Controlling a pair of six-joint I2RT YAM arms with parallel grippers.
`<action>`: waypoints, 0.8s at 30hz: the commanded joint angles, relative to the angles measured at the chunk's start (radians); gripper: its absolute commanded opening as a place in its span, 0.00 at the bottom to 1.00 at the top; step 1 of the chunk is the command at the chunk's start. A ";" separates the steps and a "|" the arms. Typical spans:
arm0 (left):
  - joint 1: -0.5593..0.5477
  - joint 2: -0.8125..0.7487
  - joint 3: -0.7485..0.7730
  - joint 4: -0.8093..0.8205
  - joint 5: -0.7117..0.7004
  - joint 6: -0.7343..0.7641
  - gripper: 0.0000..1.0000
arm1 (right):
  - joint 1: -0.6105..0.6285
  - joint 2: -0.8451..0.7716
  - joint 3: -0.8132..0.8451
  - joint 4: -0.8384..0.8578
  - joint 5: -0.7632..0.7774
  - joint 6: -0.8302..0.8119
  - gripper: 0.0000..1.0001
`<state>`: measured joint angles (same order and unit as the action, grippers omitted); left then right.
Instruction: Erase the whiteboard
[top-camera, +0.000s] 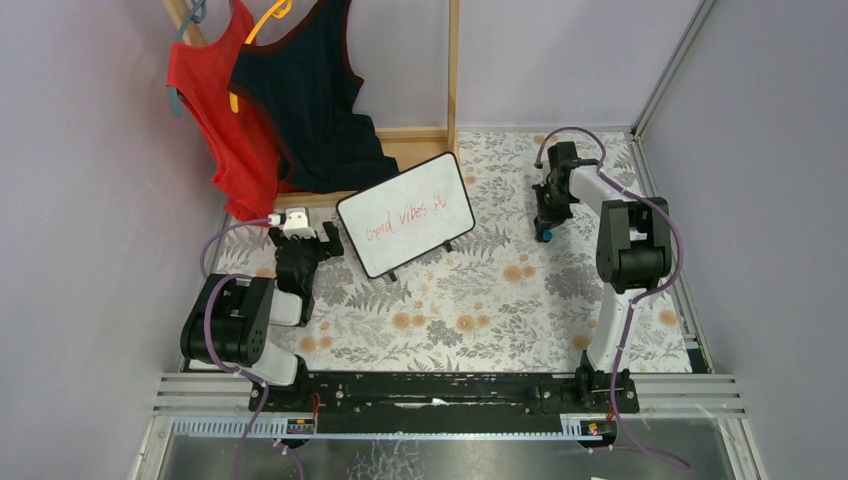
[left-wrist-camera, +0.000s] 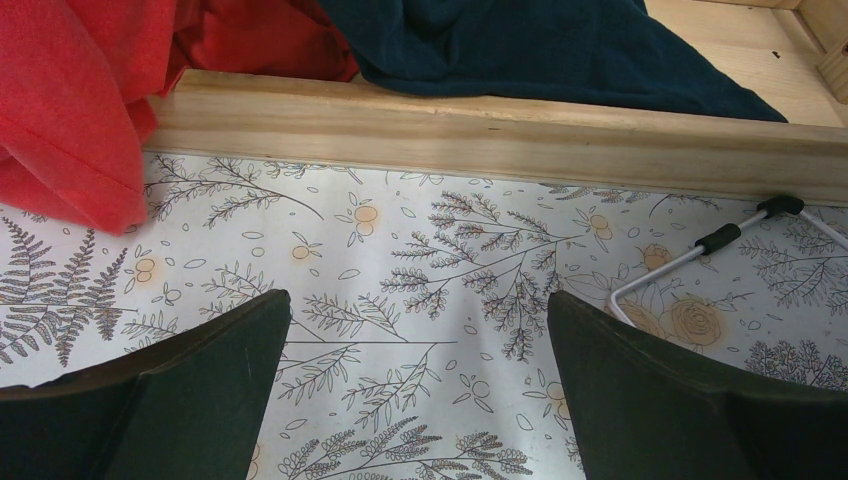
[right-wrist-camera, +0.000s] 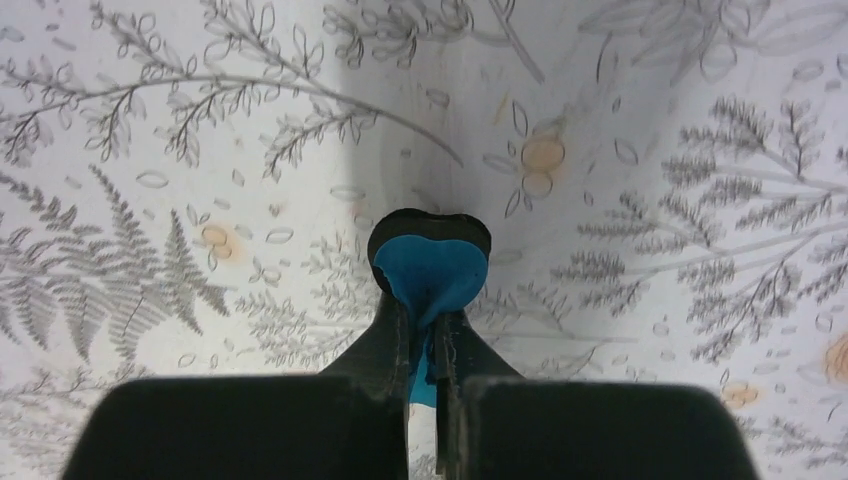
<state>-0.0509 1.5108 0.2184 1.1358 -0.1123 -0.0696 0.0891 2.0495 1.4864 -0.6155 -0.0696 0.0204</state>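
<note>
The whiteboard (top-camera: 405, 213) stands tilted on a wire stand in the middle of the floral table, with red writing across its face. One wire foot of the stand (left-wrist-camera: 700, 250) shows in the left wrist view. My left gripper (top-camera: 303, 233) is open and empty, low over the table just left of the board; its jaws stand wide apart (left-wrist-camera: 418, 330). My right gripper (top-camera: 545, 228) is right of the board, pointing down, and is shut on a blue eraser (top-camera: 545, 237). The eraser's blue and black end (right-wrist-camera: 432, 265) sticks out past my fingertips (right-wrist-camera: 428, 340), close above the table.
A red tank top (top-camera: 215, 110) and a dark navy one (top-camera: 310, 90) hang on a wooden rack behind the board. The rack's base beam (left-wrist-camera: 500, 130) lies just ahead of my left gripper. Purple walls close in the left, back and right.
</note>
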 joint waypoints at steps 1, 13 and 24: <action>0.001 0.009 0.020 0.059 -0.011 0.008 1.00 | 0.001 -0.146 -0.058 0.002 0.020 0.084 0.00; 0.155 -0.170 0.148 -0.363 0.186 -0.030 1.00 | 0.042 -0.582 -0.383 0.145 -0.008 0.228 0.00; 0.446 -0.287 0.317 -0.767 0.872 -0.031 0.45 | 0.138 -0.831 -0.521 0.179 -0.023 0.323 0.00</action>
<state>0.3389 1.2091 0.4664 0.5556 0.4049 -0.0986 0.1898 1.2812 0.9890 -0.4805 -0.0738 0.2901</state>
